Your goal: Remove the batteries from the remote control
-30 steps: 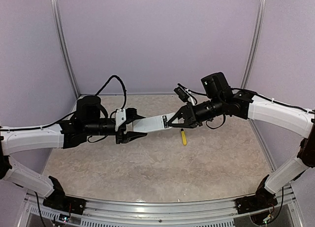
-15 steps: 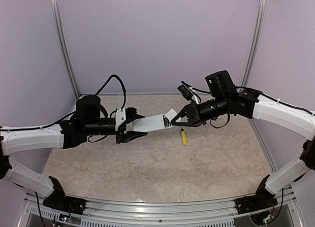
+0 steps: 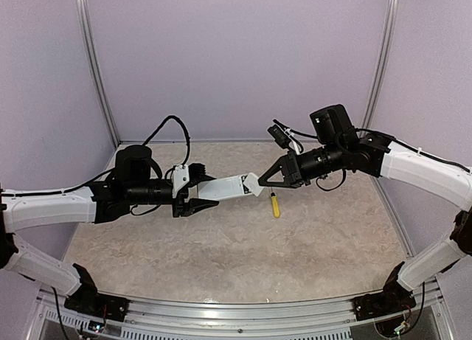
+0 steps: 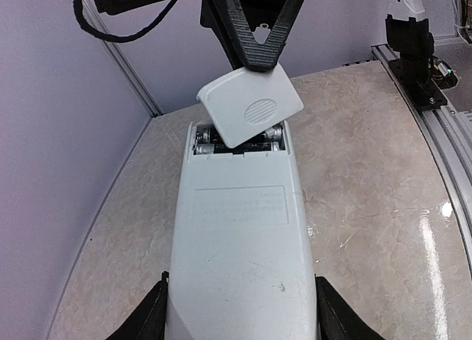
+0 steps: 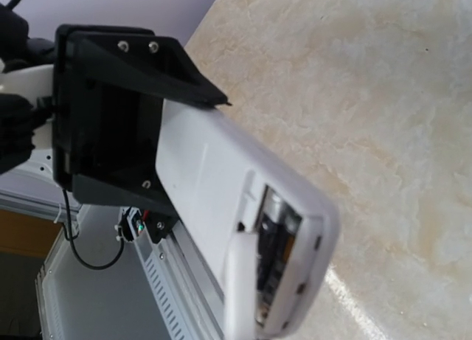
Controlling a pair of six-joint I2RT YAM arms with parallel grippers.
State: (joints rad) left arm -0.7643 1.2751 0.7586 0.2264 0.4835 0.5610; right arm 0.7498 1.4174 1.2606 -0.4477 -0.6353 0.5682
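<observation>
Jaws of the black left gripper (image 3: 210, 189) clasped the flat white rectangular remote control (image 4: 240, 244) by its sides. The black right gripper (image 4: 258, 57) pinched a small white square cover (image 4: 249, 104), tilted over the remote control's open end, where two dark cylindrical batteries (image 4: 207, 138) lay in their compartment.

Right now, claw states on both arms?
Left claw: closed on the remote control.
Right claw: closed, pinching the battery cover by its edge.
</observation>
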